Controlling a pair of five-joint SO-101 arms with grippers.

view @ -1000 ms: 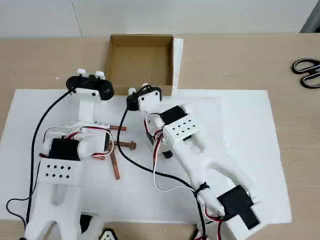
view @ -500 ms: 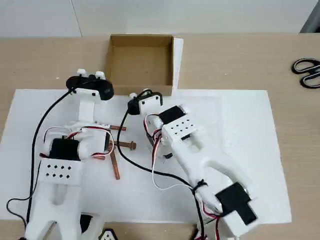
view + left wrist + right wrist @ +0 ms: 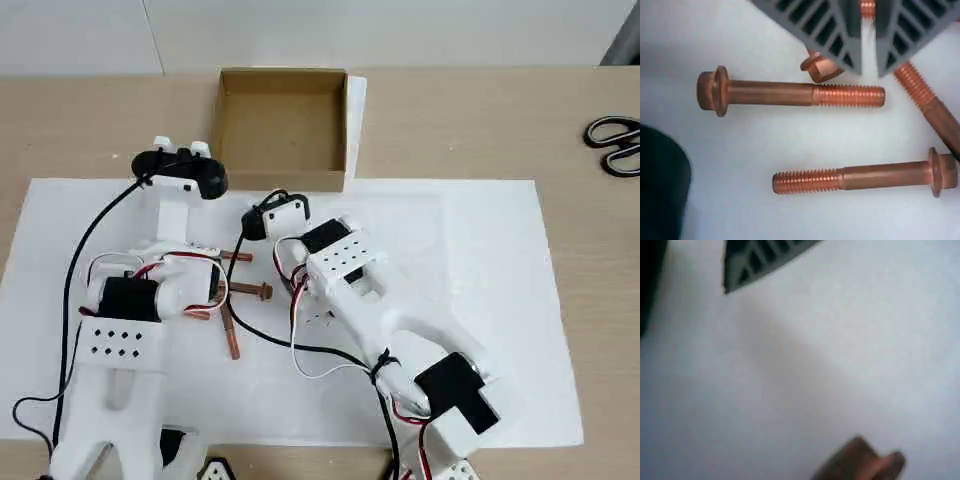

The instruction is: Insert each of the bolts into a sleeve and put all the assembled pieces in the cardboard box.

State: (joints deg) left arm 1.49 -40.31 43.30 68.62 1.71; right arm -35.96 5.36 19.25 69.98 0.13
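- Wooden table (image 3: 470,120) under a white sheet (image 3: 480,260); box (image 3: 282,181) at the sheet's far edge, nothing in it; scissors (image 3: 612,143) well apart at the table's side.
- Since a second ago: right arm (image 3: 345,268) shifted slightly over the sheet toward the bolts (image 3: 250,290); left arm (image 3: 165,290) and bolts unmoved.
- Probable meaning: right side closing in for a pick next to the left; no assembly begun, nothing boxed yet.
- Low over the bolt cluster, left gripper (image 3: 867,67); jaws nearly together, just a thin slit between; copper thread glimpsed through the slit, bolt head (image 3: 819,67) peeping from under one jaw; seemingly lying on the sheet beneath rather than clamped, so nothing held by this reading.
- From the left wrist: two bolts flat and roughly parallel, heads at opposite ends; a third slanting out from under the other jaw.
- Close above bare sheet, right gripper (image 3: 760,262); apart or together, cannot tell; brown rounded end (image 3: 860,462) just beside, probably a bolt.
- Next need, by judgement: a clean grasp on one shank without nudging the neighbours.
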